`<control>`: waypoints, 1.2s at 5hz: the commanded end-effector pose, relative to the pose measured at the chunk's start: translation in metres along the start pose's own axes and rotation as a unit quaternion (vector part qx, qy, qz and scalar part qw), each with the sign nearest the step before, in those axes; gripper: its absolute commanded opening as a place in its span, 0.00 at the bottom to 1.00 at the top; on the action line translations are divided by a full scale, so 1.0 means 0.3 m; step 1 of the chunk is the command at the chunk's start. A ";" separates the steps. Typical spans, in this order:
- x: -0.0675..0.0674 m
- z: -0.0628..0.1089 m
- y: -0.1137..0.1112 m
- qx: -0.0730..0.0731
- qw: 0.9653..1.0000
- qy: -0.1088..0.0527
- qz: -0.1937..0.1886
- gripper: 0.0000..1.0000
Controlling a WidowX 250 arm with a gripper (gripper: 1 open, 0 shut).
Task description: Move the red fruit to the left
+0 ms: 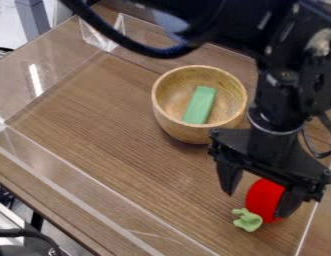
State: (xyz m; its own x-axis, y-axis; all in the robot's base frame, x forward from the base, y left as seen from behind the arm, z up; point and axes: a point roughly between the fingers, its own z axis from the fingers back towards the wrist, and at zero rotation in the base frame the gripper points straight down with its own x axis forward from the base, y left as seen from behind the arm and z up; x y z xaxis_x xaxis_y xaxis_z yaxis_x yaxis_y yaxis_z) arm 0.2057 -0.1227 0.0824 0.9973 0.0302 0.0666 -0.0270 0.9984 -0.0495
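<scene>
A: Where does the red fruit (265, 197) sit?
B: At five o'clock on the wooden table (114, 130), between the fingers of the gripper (271, 197), whose jaws stand wide.
A: Touching?
B: Hard to tell. The wooden bowl (199, 103) holds a green block (200, 104).

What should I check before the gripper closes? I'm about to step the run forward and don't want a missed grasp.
1. Gripper open: ok.
2. Red fruit between the fingers: ok.
3. Fingers low enough around the fruit: cannot tell.
4. Green leafy stem outside the fingers: ok.
5. Wooden bowl apart from the gripper: ok.
6. Bare table to the fruit's left: ok.
</scene>
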 end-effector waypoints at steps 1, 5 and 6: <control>0.016 0.004 -0.002 -0.007 1.000 -0.008 0.004 0.00; 0.018 -0.045 0.015 -0.010 1.000 0.012 0.003 0.00; 0.020 -0.066 0.014 -0.013 1.000 0.018 -0.001 0.00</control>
State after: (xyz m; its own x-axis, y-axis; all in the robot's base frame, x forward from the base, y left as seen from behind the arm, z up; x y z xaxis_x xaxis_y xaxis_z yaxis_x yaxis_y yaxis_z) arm 0.2089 -0.1193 0.0579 0.9998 0.0155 0.0121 -0.0147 0.9979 -0.0628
